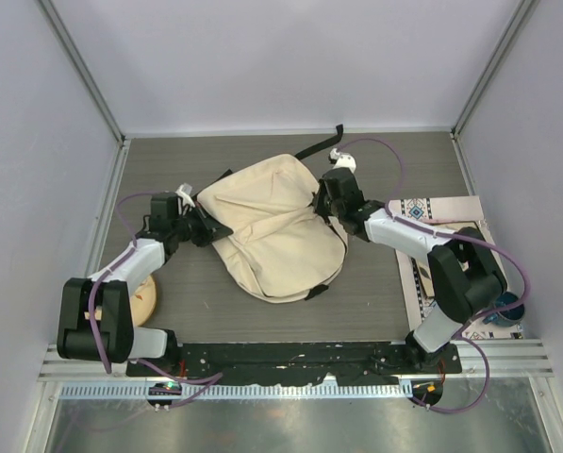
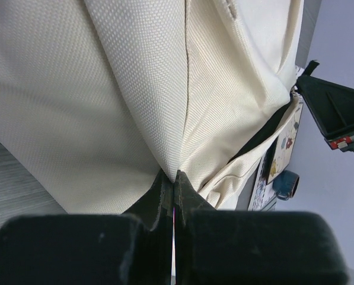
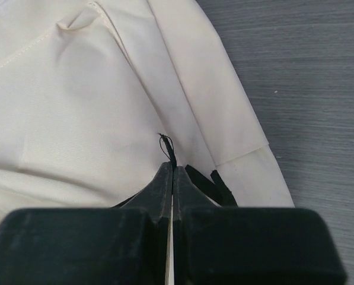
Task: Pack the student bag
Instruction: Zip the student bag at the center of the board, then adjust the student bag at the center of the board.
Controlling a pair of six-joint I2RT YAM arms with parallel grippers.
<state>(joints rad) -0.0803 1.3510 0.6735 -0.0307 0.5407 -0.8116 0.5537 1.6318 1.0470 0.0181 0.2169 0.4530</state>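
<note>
At the far left of the desk, a round, pale wooden piece lies beside the left arm's base. Just beyond it the left arm reaches inward, and the left end effector meets the left edge of the student bag. In the left wrist view its two fingers are pressed together, with a fold of the cream fabric pinched between their tips.

The student bag lies slumped and creased in the middle of the desk, between the two arms. A black strap trails from its far side toward the back wall.

At the bag's upper right edge sits the right end effector. Its fingers are also pressed together at the seam of the bag, and a thin black thread pokes out just beyond the tips. Whether they grip cloth or only that black trim I cannot tell. Short black strap ends lie on the cream fabric just beside them.

A small white mount sits on the right wrist, toward the back. Further right, a patterned mat lies flat along the desk's right side, partly under the right arm. A blue mug stands on its near end, well apart from the bag
</note>
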